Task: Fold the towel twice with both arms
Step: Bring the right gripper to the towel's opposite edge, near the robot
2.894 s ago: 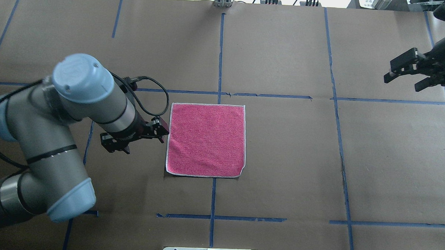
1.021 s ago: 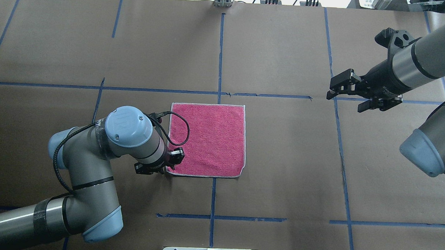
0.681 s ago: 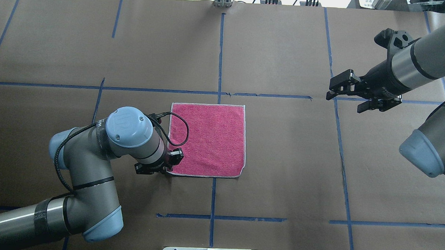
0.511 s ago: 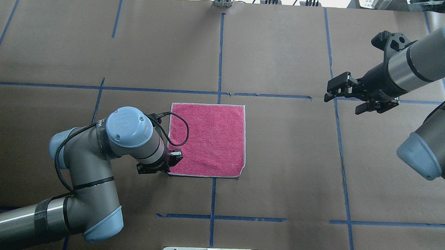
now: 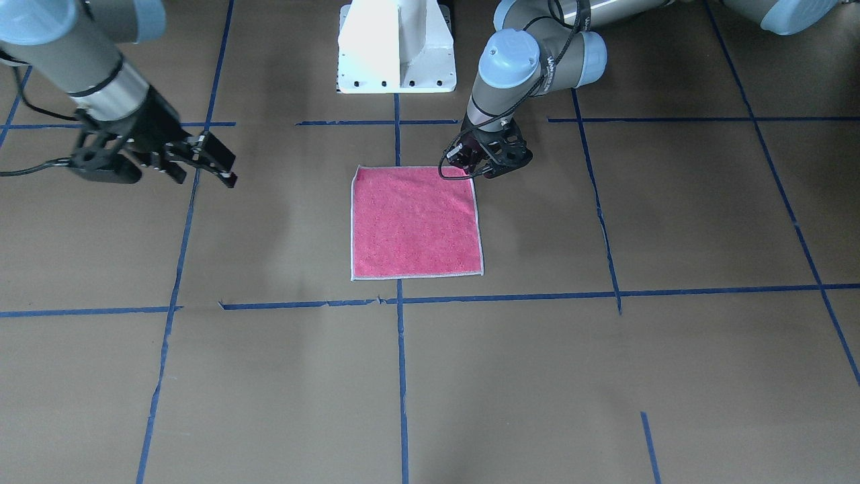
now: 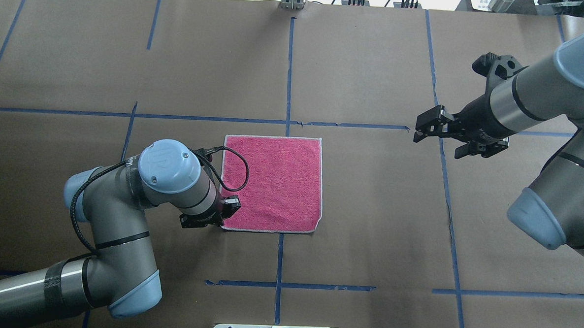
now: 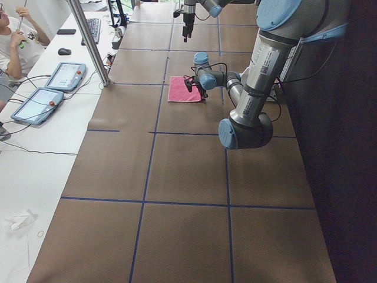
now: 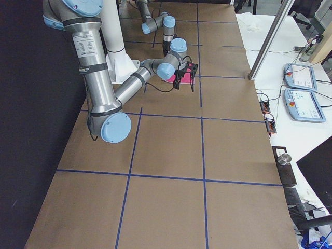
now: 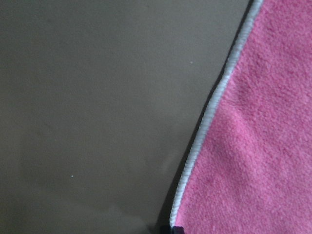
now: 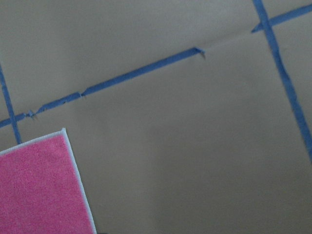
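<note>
Towel (image 6: pixel 271 183) lies flat, unfolded, on the tabletop (image 6: pixel 369 211); my left tool (image 6: pixel 216 216) at its corner, grip I cannot tell; my right tool (image 6: pixel 438 140) spread wide, well apart. Both folds remain.

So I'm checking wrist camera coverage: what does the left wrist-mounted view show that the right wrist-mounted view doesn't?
Left wrist only: a close-up of one side edge of the towel, terry texture visible. Right wrist only: a towel corner and blue tape lines crossing the brown paper. Both: the pink towel with its whitish border, lying on brown paper.
</note>
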Available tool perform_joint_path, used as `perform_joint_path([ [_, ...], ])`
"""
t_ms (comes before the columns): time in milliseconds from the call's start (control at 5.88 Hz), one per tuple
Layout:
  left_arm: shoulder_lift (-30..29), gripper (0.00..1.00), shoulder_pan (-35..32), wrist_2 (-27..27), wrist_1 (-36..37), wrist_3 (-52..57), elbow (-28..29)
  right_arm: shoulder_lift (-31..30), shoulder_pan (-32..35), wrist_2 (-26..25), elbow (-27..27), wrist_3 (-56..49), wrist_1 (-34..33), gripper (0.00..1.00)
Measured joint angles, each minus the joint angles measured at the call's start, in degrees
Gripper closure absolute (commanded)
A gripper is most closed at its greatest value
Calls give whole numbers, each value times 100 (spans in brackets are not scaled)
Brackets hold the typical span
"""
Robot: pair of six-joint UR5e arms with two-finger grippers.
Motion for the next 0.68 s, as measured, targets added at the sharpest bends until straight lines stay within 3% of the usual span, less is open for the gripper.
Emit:
perform_joint_path([
  [340, -5, 98, -24, -7, 6, 0, -31, 358, -1272, -1163, -111, 1264, -60, 0],
  [681, -7, 98, -27, -6, 0, 0, -33, 876, -1792, -1654, -731, 1670, -74, 8],
])
